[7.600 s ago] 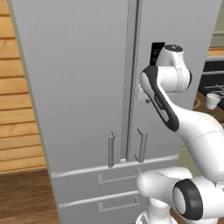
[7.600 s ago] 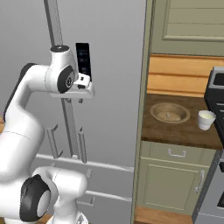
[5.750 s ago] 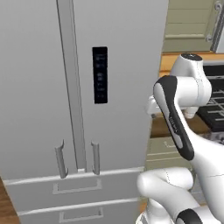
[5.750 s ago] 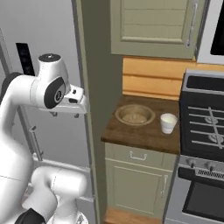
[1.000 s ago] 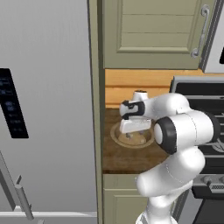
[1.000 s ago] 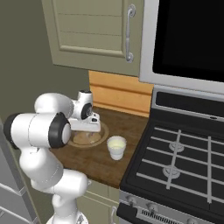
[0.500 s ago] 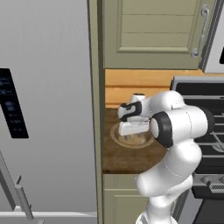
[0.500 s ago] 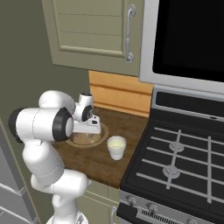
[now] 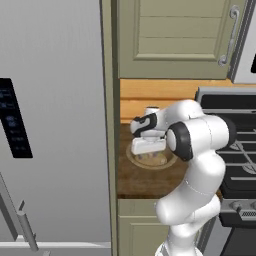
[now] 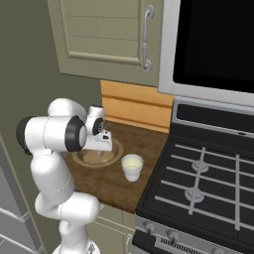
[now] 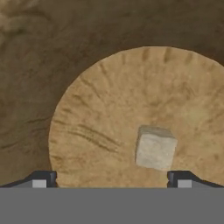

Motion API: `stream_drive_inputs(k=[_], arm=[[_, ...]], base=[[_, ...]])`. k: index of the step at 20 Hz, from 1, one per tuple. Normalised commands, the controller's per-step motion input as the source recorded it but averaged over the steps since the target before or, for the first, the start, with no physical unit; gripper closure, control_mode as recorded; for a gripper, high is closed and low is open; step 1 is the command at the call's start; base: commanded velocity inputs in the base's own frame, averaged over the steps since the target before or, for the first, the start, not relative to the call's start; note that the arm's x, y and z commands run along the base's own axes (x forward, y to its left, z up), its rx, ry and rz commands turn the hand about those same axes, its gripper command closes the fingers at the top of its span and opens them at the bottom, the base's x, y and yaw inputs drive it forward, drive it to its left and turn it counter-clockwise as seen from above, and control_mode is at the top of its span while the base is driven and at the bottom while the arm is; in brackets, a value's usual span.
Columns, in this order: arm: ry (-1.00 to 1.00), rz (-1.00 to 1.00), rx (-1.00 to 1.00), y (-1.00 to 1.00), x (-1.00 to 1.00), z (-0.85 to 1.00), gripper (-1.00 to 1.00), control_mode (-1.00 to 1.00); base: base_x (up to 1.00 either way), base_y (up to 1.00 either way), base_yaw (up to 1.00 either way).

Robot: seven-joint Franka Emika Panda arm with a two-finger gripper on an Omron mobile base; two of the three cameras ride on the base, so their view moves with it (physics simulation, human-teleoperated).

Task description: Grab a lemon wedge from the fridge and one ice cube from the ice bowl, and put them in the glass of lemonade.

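The ice bowl (image 11: 100, 118) is a wide, shallow tan dish on the dark wooden counter, holding one pale ice cube (image 11: 155, 148). My gripper (image 11: 111, 179) hangs open just above the bowl, pointing straight down. The cube lies ahead of the two fingertips (image 11: 43, 178), closer to the right one. From the base views the gripper (image 9: 149, 153) (image 10: 99, 150) sits low over the ice bowl (image 9: 167, 161) (image 10: 113, 155). The glass of lemonade (image 10: 132, 166) stands just right of the bowl. The fridge (image 9: 55, 125) has its door shut. The lemon wedge is out of view.
A black stove (image 10: 208, 183) with grates adjoins the counter on the right, close to the cup. Green wall cabinets (image 9: 175, 35) hang above. The fridge's side wall (image 9: 110, 125) borders the counter on the left. A microwave (image 10: 218, 44) is mounted over the stove.
The base drove from the fridge front to the counter. In the last second the hand shifted slightly sideways over the ice bowl, with the jaws staying open.
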Motion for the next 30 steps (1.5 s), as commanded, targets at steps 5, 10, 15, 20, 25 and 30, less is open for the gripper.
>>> stream_drive_inputs(k=[5, 10, 15, 20, 25, 30], arm=[[0.03, 0.00, 0.00, 0.21, 0.00, -0.16, -1.00, -1.00], [-0.04, 0.00, 0.00, 0.06, -0.04, 0.00, -1.00, -1.00], [-0.07, -0.03, 0.00, 0.00, 0.01, 0.00, -1.00, -1.00], [-0.03, -0.05, 0.00, 0.00, 0.19, -0.03, -1.00, -1.00], [0.00, -0.02, 0.00, 0.00, 0.15, -0.02, -1.00, -1.00], [-0.08, 0.00, 0.00, 0.00, -0.01, 0.00, -1.00, -1.00]], base=[[0.00, 0.00, 0.00], [0.00, 0.00, 0.00], [0.00, 0.00, 0.00], [0.00, 0.00, 0.00], [0.00, 0.00, 0.00], [0.00, 0.00, 0.00]])
